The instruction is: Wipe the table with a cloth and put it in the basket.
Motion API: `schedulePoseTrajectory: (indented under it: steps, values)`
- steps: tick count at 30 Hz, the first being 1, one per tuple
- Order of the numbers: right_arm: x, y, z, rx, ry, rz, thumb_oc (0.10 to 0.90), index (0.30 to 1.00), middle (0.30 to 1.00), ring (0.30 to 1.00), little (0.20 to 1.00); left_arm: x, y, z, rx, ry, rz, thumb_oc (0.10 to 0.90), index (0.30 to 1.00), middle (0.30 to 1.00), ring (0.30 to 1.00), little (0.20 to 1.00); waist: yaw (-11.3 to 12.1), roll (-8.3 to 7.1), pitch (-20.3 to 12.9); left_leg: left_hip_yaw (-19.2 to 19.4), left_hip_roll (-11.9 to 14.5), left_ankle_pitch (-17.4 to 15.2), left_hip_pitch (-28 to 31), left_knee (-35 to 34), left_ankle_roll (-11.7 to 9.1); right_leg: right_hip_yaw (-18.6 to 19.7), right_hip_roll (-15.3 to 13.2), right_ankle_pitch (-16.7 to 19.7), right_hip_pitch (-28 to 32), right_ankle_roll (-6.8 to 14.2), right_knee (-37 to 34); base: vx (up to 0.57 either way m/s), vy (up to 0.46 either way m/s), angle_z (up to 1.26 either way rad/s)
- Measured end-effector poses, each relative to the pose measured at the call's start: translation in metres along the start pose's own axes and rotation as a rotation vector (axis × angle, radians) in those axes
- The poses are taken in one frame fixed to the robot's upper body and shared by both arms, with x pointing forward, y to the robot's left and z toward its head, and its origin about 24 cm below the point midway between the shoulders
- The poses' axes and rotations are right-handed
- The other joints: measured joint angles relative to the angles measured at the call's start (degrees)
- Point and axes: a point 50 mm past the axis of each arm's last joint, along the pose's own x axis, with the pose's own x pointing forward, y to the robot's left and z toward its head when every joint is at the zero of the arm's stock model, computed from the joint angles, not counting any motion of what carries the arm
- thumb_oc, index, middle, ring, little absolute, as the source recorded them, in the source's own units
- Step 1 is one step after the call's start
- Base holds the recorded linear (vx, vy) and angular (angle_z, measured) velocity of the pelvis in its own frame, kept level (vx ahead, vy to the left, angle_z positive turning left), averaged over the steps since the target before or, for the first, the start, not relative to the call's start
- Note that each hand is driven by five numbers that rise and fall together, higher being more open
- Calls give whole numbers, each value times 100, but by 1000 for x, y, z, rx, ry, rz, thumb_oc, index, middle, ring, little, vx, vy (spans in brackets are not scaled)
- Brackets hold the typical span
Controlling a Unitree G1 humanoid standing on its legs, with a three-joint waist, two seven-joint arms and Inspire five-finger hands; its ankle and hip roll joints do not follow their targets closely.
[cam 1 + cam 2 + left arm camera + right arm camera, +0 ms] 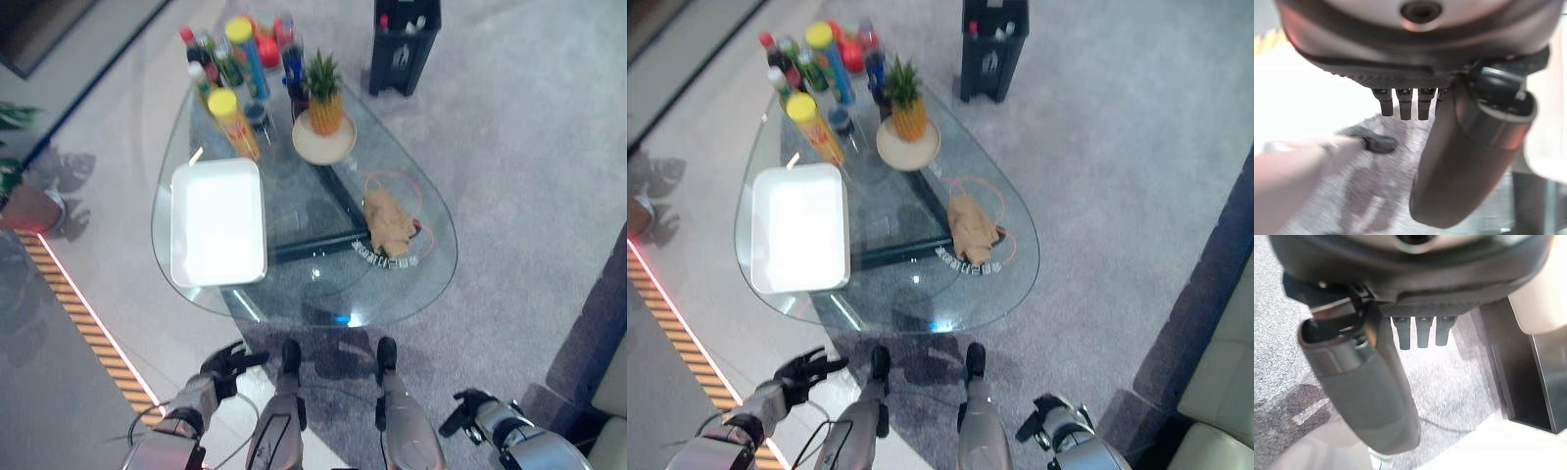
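A crumpled tan cloth [388,223] lies on the right part of the oval glass table [323,289], with a thin orange cord looped around it. A white rectangular basket [177,235] sits on the table's left part, and nothing shows inside it. Both hands hang low in front of the table's near edge, well apart from the cloth. My left hand [227,364] is at the lower left with its fingers spread, open and holding nothing. My right hand [468,406] is at the lower right; in its wrist view the fingers [1422,330] point straight out over the carpet.
Several bottles and cans [235,69] crowd the table's far end, beside a pineapple [324,93] on a round plate. A black bin [404,44] stands on the carpet beyond the table. A sofa edge [602,352] lies at the right.
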Motion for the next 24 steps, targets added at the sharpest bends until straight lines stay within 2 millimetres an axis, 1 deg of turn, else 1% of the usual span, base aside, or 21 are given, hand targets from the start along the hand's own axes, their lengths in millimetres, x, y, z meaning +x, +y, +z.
schedulePoseTrajectory:
  steps: [2,5,6,9,10,13,14,18,21,24]
  values:
    - [-1,-10,16,16,-40,-52,800,900,900,900,900,2,-8,21,-72,-64,-28,800,900,900,900,900,5,-26,171,-57,-16,-28,-318,217,-3,-4,-25,-114,-355,-5,354,-172,-24,9]
    - [-4,-22,32,53,-78,-127,800,900,900,900,900,3,-14,36,-147,-121,-50,800,900,900,900,900,17,-36,277,-129,-87,-55,-742,521,4,9,-109,-352,-906,-10,961,-159,-26,11]
    - [-4,-26,36,56,-89,-154,800,900,900,900,900,3,-16,41,-173,-137,-58,800,900,900,900,900,22,-40,284,-143,-110,-110,-906,678,17,27,-138,-467,-1113,-28,1221,-103,-17,7]
    - [-8,-36,53,69,-144,-228,800,900,900,900,900,2,-14,46,-229,-166,-47,800,900,900,900,900,41,-50,313,-178,-152,-247,-1396,1153,7,115,-182,-730,-1697,-44,1885,-83,-16,3]
    - [-10,-40,58,73,-159,-252,800,900,900,900,900,2,-13,47,-234,-169,-44,800,900,900,900,900,40,-46,326,-178,-154,-307,-1538,1284,30,144,-183,-779,-1861,-54,2053,-66,-19,-3]
    - [-14,-47,69,85,-198,-317,800,900,900,900,900,2,-13,51,-248,-184,-42,800,900,900,900,900,32,-41,357,-231,-147,-444,-1948,1679,2,164,-181,-908,-2285,-95,2454,-32,-21,2]
    - [-15,-49,72,89,-206,-332,800,900,900,900,900,2,-14,52,-248,-187,-41,800,900,900,900,900,34,-41,408,-255,-142,-446,-1992,1725,0,164,-169,-916,-2336,-108,2521,-30,-18,4]
    - [-17,-55,75,102,-222,-416,800,900,900,900,900,2,-14,52,-247,-187,-44,800,900,900,900,900,23,-44,417,-313,-116,-543,-2317,2065,-40,168,-147,-1019,-2654,-159,2882,0,0,0]
    - [-18,-60,76,112,-233,-452,800,900,900,900,900,2,-15,54,-261,-193,-56,800,900,900,900,900,24,-44,418,-352,-99,-550,-2514,2171,-49,167,-122,-1032,-2854,-181,3012,0,0,0]
    - [-19,-65,74,140,-245,-469,800,900,900,900,900,1,-14,53,-261,-193,-62,800,900,900,900,900,26,-40,453,-381,-98,-549,-2550,2174,-49,167,-112,-1039,-2912,-191,3066,0,0,0]
